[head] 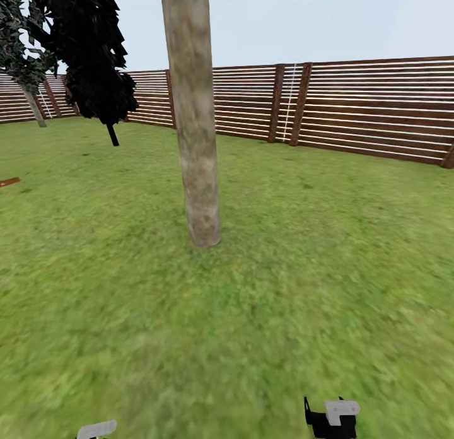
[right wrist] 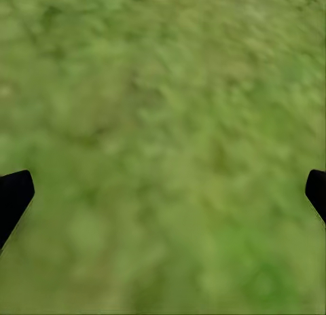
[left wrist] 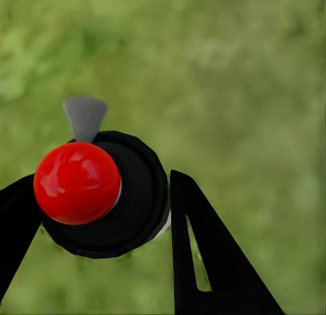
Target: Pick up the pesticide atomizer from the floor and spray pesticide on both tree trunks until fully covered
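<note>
I have the pesticide atomizer (left wrist: 102,193) clamped in my left gripper (left wrist: 102,213): in the left wrist view the two black fingers (left wrist: 204,254) press its dark round top from either side, with the red dot (left wrist: 77,182) facing the camera and the grey nozzle (left wrist: 85,117) sticking out over the grass. My right gripper (right wrist: 163,193) carries nothing, its fingertips spread far apart over bare lawn (right wrist: 163,125). In the head view a tree trunk (head: 194,123) stands upright ahead, a little to my left, rooted in the grass with the slatted fence (head: 366,105) well behind it; a second, thinner-looking trunk (head: 33,105) shows far off near the left corner, beside a dark shrub (head: 88,48). I judge that the pick-up is done and the step in hand is getting the spray onto the near trunk. To do that well I should close in until the trunk is near, then raise my left arm so the nozzle points squarely at the bark rather than out sideways over the grass as it does now. I would keep my grip firm so the can cannot twist, and sweep from the flared base upward and around, since the far side of the trunk is hidden from here and would likely need its own pass.
</note>
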Controlling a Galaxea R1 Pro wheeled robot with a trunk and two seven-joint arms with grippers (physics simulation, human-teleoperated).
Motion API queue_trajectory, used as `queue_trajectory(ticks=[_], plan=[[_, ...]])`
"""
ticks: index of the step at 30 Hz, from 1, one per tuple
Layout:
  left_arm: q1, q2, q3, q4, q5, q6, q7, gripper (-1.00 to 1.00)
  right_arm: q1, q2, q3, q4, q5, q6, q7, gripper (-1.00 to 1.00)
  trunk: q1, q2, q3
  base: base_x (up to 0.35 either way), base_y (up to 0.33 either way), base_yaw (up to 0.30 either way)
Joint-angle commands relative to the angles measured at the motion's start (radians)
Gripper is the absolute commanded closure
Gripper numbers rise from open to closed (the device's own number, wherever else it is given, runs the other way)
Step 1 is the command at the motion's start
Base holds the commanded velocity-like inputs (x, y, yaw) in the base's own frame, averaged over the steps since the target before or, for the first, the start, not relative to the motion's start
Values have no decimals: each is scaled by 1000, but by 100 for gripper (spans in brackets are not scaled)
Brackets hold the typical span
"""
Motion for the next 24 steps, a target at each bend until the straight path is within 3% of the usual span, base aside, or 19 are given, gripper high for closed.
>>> queue_trajectory(ticks=[1, 24], plan=[[0, 0, 0, 0, 0, 0, 0, 100, 0, 0, 0, 0, 0, 0, 0, -100, 0, 0, 0, 339, 0, 0], [0, 0, 0, 0, 0, 0, 0, 100, 0, 0, 0, 0, 0, 0, 0, -100, 0, 0, 0, 339, 0, 42]])
